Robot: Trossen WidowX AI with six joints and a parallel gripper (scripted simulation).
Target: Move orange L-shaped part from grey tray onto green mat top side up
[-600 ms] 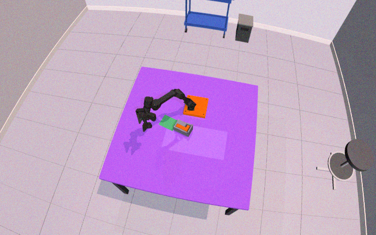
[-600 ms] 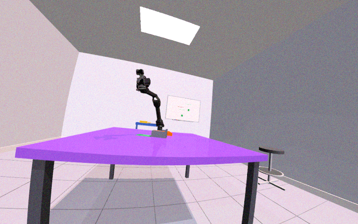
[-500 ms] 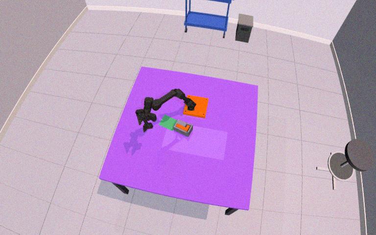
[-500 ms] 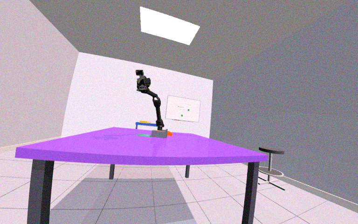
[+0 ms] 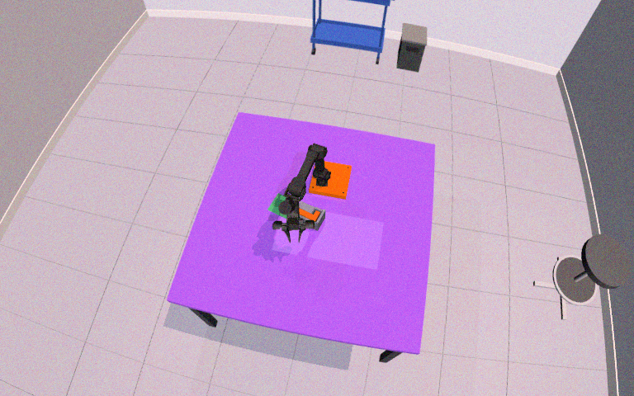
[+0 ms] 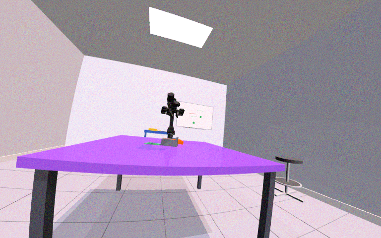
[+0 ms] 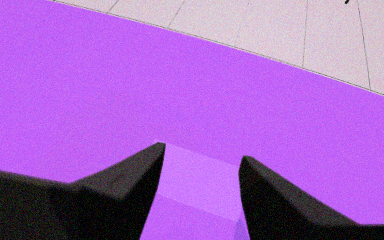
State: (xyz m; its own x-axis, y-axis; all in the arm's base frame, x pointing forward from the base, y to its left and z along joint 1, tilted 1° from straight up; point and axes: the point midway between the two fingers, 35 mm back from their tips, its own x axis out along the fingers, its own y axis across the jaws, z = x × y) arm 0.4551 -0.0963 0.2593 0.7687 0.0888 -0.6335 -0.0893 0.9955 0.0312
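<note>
The orange L-shaped part [image 5: 310,215] [image 6: 170,139] lies in the grey tray [image 5: 321,223] [image 6: 168,143]. The arm hides its left end in the top view, so whether it lies fully flush there cannot be told. The green mat [image 5: 275,205] [image 6: 152,143] lies beside the tray, partly behind the arm in the top view. My gripper [image 5: 294,241] [image 6: 174,116] [image 7: 202,157] is part open and empty, high above the table. The wrist view shows only table and floor beyond the fingers, with neither part nor tray.
The purple table [image 5: 299,299] [image 6: 151,169] [image 7: 100,90] carries everything. An orange base plate [image 5: 338,179] is under the arm's foot, behind the tray. A blue cart [image 5: 347,36], a bin [image 5: 411,49] and a stool [image 5: 605,261] [image 6: 288,160] stand off the table.
</note>
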